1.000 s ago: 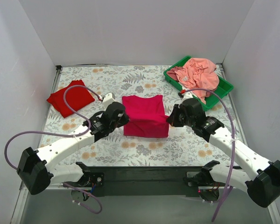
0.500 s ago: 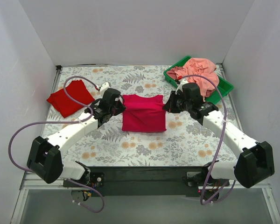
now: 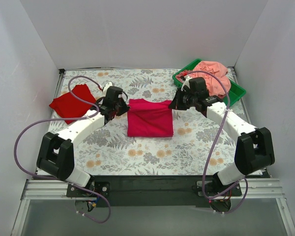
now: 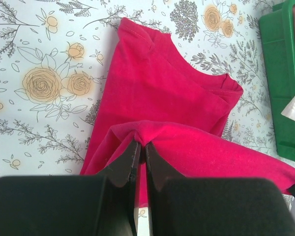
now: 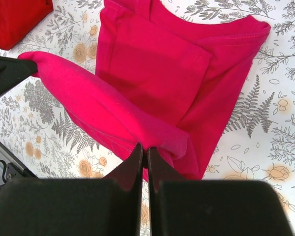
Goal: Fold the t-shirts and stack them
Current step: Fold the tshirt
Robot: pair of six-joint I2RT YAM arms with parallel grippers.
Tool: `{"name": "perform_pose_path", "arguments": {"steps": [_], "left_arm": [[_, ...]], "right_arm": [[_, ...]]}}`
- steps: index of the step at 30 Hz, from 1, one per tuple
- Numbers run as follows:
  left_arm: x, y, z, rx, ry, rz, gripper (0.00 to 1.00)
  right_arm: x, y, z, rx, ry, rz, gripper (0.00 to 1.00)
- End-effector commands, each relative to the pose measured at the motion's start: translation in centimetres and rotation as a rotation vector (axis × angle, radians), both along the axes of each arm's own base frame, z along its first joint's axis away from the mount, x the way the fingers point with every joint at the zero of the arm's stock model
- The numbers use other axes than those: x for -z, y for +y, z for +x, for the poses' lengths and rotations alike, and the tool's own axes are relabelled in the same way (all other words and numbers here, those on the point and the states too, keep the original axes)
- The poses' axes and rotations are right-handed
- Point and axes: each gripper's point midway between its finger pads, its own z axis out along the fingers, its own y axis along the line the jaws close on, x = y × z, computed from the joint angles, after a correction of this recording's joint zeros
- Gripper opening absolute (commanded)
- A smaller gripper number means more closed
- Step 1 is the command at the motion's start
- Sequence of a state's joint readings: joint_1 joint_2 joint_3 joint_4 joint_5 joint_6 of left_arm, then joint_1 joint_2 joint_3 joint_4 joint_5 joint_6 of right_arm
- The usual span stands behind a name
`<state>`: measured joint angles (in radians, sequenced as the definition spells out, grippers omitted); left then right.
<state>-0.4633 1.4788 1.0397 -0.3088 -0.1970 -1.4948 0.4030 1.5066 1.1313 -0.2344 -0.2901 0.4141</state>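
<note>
Both pairs of jaws are pressed together on the crimson t-shirt (image 3: 150, 120). My wrist views show the left gripper (image 4: 141, 143) and right gripper (image 5: 143, 148) each pinching one end of a lifted fold strung between them above the flat layer. From the top view I can't make out that pinch. The crimson shirt lies left of the green tray (image 3: 234, 93), with the folded scarlet t-shirt (image 3: 73, 102) farther left. A second ago both grippers held the fold near the shirt's middle; now they're at its far edge.
</note>
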Motion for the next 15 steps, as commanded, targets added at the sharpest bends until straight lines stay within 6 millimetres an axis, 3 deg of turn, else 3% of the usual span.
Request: {"name": "perform_pose_path", "arguments": {"steps": [1, 11, 15], "left_arm": [[-1.7, 0.8, 2.1, -0.017, -0.052, 0.005, 0.0], [0.4, 1.7, 4.7, -0.048, -0.012, 0.032, 0.0], [0.1, 1.0, 5.8, -0.023, -0.025, 0.023, 0.0]], "right_arm": [[-2.4, 0.3, 2.2, -0.018, -0.078, 0.035, 0.01], [-1.3, -0.2, 5.7, 0.006, -0.075, 0.011, 0.01], [-1.1, -0.7, 7.2, 0.018, -0.075, 0.01, 0.01]]}}
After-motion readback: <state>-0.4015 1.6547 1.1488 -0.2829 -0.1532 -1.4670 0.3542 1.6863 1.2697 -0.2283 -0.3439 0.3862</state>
